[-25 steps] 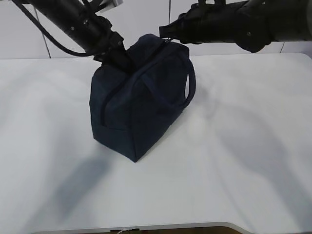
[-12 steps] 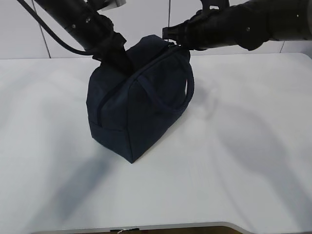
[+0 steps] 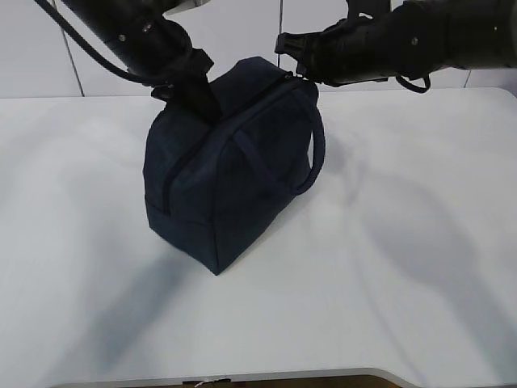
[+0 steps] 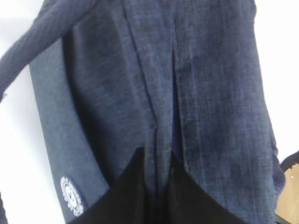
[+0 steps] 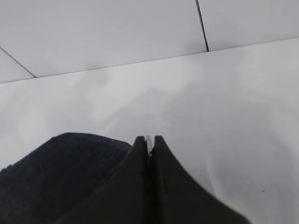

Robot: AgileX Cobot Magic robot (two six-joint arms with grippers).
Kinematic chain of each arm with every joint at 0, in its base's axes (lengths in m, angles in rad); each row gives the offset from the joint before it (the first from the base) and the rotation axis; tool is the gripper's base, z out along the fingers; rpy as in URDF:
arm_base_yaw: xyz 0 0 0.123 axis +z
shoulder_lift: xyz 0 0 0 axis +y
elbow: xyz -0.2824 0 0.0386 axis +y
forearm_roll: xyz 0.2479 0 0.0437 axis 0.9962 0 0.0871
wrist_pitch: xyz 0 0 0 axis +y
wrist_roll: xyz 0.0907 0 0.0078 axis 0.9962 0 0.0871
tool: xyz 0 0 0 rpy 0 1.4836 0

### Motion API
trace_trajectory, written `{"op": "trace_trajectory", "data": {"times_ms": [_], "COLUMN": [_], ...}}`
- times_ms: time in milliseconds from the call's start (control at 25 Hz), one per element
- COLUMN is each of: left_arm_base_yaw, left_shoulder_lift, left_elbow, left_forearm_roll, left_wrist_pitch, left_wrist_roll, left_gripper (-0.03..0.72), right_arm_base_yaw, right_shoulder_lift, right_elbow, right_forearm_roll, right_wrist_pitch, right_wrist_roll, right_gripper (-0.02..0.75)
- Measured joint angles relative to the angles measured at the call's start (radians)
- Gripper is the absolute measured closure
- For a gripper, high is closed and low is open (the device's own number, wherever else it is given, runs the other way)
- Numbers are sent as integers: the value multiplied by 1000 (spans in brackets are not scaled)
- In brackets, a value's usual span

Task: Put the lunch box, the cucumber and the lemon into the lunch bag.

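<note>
The dark navy lunch bag [image 3: 230, 178] stands on the white table, its top zipped together along the ridge. My left gripper [image 3: 212, 113] comes in from the upper left. It is shut on a fold of the bag's top fabric [image 4: 158, 158] beside the zip line. My right gripper [image 3: 289, 58] is at the bag's far top end, shut on a thin sliver of the metal ring pull [image 5: 149, 141]. One loop handle [image 3: 315, 149] hangs on the bag's right side. The lunch box, the cucumber and the lemon are out of view.
The white table [image 3: 388, 267] spreads all round the bag, with its front edge at the bottom of the exterior view. A pale panelled wall [image 5: 117, 32] runs behind the table. Both dark arms reach over the back half of the table.
The right gripper has moved right and slightly down at the bag's top end. The bag has shifted a little toward the left front. The left gripper stays on the top fabric.
</note>
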Motion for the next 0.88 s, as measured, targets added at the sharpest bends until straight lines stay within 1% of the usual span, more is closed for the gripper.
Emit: {"op": "trace_trajectory", "data": {"times_ms": [160,280,760,880], "left_arm_base_yaw": [-1,-1,-1,-1], "left_shoulder_lift": [-45,-60,-79,-79], "left_elbow": [76,102,117,117], "left_forearm_roll": [0,0,23,31], "left_wrist_pitch": [0,0,0,0], "left_wrist_roll": [-7,-7,-11,-11], "left_gripper": [680,680,680,662], "right_arm_base_yaw": [0,0,-1,-1], "right_shoulder_lift": [1,7,53,53], "right_elbow": [0,0,-2,-2], "right_forearm_roll": [53,87,137,146], "right_wrist_pitch": [-9,-30,-67,-70], "right_wrist_roll": [2,2,2,2], "right_gripper": [732,732,732,732]}}
